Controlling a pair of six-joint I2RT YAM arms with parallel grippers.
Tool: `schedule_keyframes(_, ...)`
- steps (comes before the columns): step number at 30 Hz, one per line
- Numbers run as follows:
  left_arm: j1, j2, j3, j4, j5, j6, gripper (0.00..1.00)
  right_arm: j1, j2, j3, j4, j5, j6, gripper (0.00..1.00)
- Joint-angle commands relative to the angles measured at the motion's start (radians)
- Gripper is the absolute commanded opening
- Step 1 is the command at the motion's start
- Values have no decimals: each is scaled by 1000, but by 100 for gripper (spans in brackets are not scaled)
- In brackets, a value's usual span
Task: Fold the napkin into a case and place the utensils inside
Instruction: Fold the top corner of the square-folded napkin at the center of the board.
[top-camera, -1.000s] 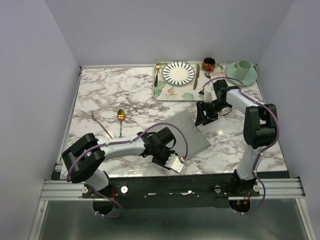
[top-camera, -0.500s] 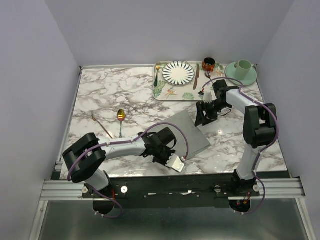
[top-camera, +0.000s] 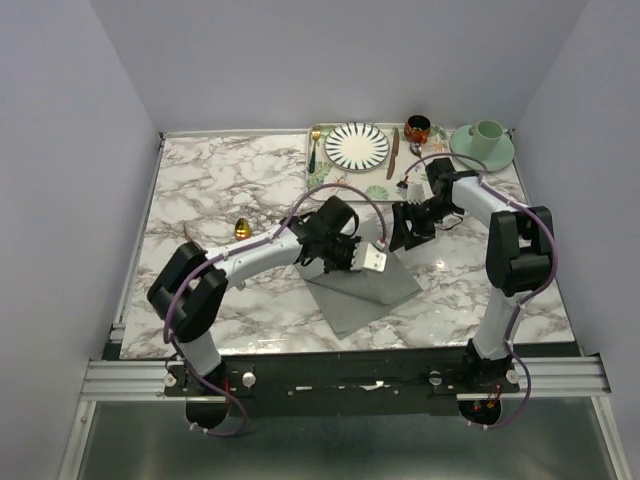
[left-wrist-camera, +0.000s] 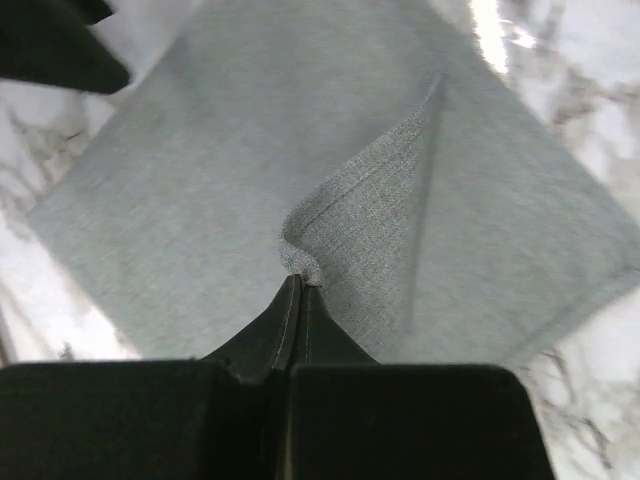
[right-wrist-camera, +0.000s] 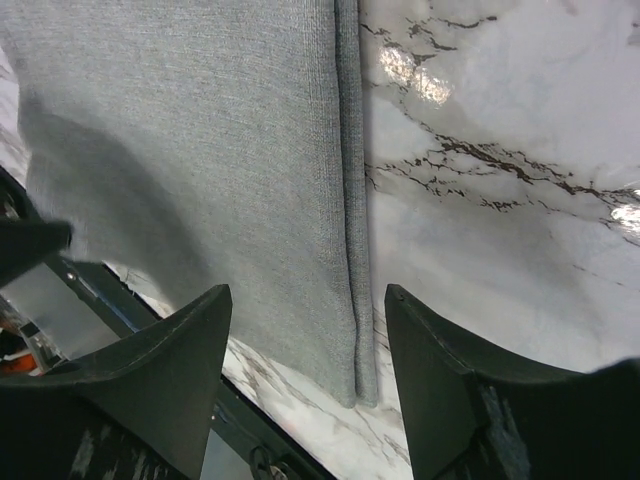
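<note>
White marble counter with grey veins, boxed in by pale walls. The grey napkin lies near its middle, toward the front. The left gripper is clenched tight on a small pucker at the cloth's edge, which rises into a peaked flap over the layer beneath. The right gripper hangs released, jaws wide, straddling the napkin's hemmed edge (not touching it, as far as its wrist view shows). The spoon lies well apart to the left, its handle hidden under the left arm. The step looks like carrying the flap across for a fold. Lift only enough to clear, travel straight so the edges line up, and let the right gripper pin its edge if the cloth drags.
</note>
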Motion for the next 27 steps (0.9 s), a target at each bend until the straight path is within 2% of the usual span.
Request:
schedule_keyframes(1,85,145,160,12,32,-84,0,-20,26,85,-43,-6,-18,72)
schedule_keyframes(5,119,262,329,-14,29,-96,0,-66,44,165,-83,-20,-30,74)
schedule_keyframes(11,157,382,450,-16,15,-113,0,-84,66,219,-132,-48,-53,74)
schedule_keyframes(27,171,466,501,25,-4,-130,0,-84,58,144,-127,-97,-57,72)
